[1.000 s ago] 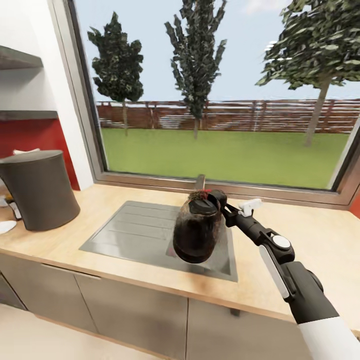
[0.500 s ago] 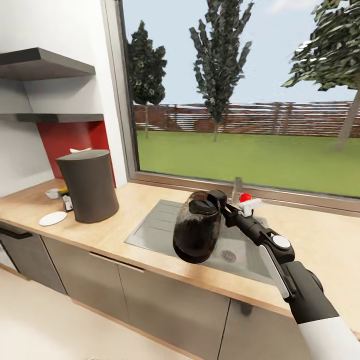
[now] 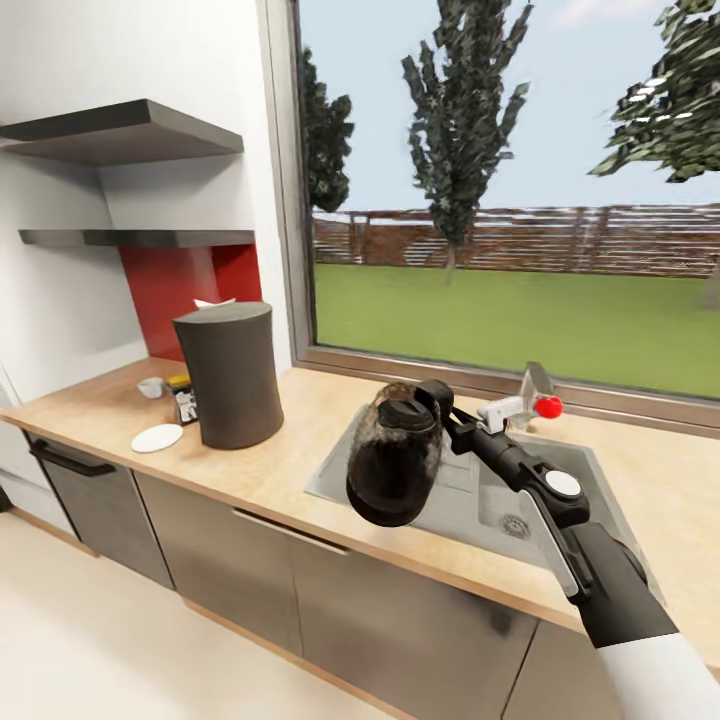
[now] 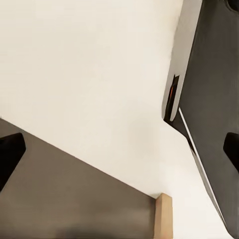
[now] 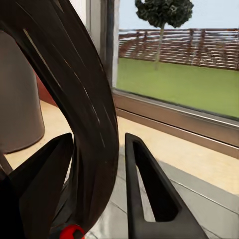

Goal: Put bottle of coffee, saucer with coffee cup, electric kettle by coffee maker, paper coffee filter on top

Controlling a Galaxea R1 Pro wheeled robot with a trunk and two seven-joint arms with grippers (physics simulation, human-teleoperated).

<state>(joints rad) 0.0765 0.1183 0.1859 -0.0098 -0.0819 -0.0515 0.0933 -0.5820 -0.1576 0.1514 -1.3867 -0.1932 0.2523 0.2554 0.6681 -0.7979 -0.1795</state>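
Kettle (image 3: 394, 466), gripped by its handle in the right gripper (image 3: 437, 398), hung above the sink, with the coffee maker (image 3: 231, 374) well off toward the robot's left.

A big window (image 3: 520, 200) shows green grass (image 3: 500, 320), tall trees (image 3: 460, 110) and a brown fence (image 3: 520, 240). A red wall panel (image 3: 165, 290) sits under the shelves.

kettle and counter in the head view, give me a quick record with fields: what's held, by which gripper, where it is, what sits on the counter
held: electric kettle, by its handle
gripper: right gripper, shut on the handle
left gripper: fingers apart, nothing between them
kettle position: in the air, over the front edge of the steel sink
on kitchen countertop: coffee maker, saucer, coffee cup, bottle of coffee
on coffee maker: white paper coffee filter
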